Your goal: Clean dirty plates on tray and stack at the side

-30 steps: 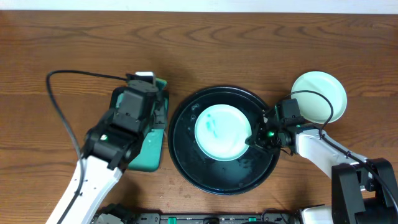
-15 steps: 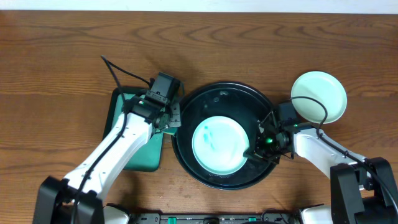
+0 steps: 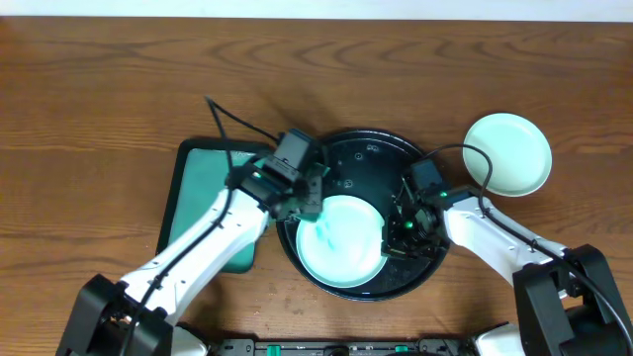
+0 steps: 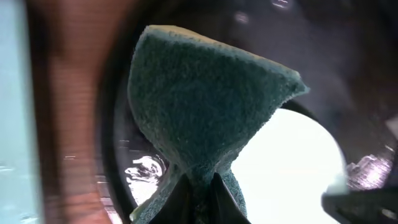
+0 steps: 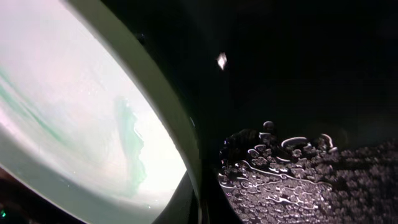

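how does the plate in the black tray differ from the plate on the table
The tray plate carries teal smears; the table plate looks clean. The tray plate lies in the tray, the table plate on bare wood. The right tool pinches the tray plate's rim; nothing touches the table plate. Both are small, round and pale.

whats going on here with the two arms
The left pincer holds a sponge over the black tray, by the upper left edge of a smeared plate. The right pincer is shut on that plate's right rim. A second plate sits on the table to the right.
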Robot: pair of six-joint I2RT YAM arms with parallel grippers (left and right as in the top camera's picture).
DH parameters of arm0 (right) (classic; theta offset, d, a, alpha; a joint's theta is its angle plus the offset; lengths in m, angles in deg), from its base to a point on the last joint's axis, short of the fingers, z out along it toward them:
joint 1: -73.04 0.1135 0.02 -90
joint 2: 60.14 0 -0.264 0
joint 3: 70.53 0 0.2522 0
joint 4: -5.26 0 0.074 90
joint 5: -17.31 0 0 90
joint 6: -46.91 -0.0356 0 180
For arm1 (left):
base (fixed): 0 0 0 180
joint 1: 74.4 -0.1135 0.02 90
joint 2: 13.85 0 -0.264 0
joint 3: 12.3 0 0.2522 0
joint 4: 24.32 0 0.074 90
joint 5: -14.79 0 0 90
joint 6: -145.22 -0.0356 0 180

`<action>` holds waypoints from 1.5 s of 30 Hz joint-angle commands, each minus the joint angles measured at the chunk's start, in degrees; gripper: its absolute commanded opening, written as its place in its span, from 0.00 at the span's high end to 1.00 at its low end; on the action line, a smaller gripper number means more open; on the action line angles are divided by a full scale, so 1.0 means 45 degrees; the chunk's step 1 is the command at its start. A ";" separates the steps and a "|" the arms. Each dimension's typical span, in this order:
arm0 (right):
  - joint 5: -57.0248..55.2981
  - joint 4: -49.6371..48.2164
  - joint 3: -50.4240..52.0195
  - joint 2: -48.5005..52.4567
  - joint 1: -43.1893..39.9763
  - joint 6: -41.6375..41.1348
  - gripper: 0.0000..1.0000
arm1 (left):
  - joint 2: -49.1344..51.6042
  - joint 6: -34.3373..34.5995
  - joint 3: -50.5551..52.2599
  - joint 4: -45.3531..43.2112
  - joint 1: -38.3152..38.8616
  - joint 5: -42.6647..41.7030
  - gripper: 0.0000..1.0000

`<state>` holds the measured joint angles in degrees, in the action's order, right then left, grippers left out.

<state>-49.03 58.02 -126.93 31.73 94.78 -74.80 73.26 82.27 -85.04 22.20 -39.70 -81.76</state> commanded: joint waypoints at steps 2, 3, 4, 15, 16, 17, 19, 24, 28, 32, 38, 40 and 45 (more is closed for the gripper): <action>-0.1724 0.0155 -0.0267 0.0228 0.0180 -0.1404 0.99 | -0.0117 0.0500 -0.0355 -0.0325 0.0918 -0.0223 0.93; -0.1821 0.0131 -0.0321 0.0228 0.0180 -0.1535 0.99 | -0.0078 0.0510 -0.0355 -0.0413 0.1103 -0.0223 0.93; -0.1962 0.0141 -0.0369 0.0228 0.0180 -0.1700 0.99 | -0.0039 0.0549 -0.0355 -0.0461 0.1229 -0.0223 0.93; -0.2939 -0.0719 -0.0874 0.0228 0.0024 -0.3473 0.98 | 0.1885 0.0884 -0.0355 -0.0505 0.1749 -0.0442 0.93; -0.3065 -0.0782 -0.0957 0.0228 -0.0044 -0.3628 0.98 | 0.2108 0.0879 -0.0355 -0.0369 0.1749 -0.0442 0.92; -0.3113 -0.0826 -0.1030 0.0228 -0.0107 -0.3677 0.98 | 0.2244 0.0874 -0.0355 -0.0262 0.1749 -0.0437 0.93; -0.3104 -0.0971 -0.1190 0.0228 -0.0291 -0.3677 0.98 | 0.2482 0.0801 -0.0355 -0.0029 0.1749 -0.0398 0.93; -0.2851 -0.1015 -0.1447 0.0228 -0.0510 -0.3662 0.98 | 0.3065 0.0680 -0.0355 0.0617 0.1749 0.0277 0.93; -0.2759 -0.0937 -0.1443 0.0228 -0.0432 -0.3657 0.99 | 0.3492 0.0680 -0.0369 0.0316 0.1749 0.0049 0.93; -0.2312 -0.0889 -0.1443 0.0228 -0.0160 -0.3662 0.99 | 0.3502 0.0670 -0.0452 0.0044 0.1749 -0.0743 0.93; -0.2147 -0.0622 -0.1443 0.0228 0.0549 -0.3667 0.98 | 0.3507 0.1389 -0.0457 -0.2268 0.1749 -0.4274 0.93; -0.2147 -0.0505 -0.1443 0.0228 0.0665 -0.3672 0.99 | 0.3502 0.1690 -0.0457 -0.2671 0.1749 -0.4449 0.93; -0.2152 -0.0238 -0.1443 0.0228 0.0719 -0.3784 0.98 | 0.3507 0.1972 -0.0457 -0.3070 0.1744 -0.4289 0.93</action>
<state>-59.17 56.53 -132.15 32.48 97.36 -90.23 88.43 89.22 -86.86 8.95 -31.86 -98.63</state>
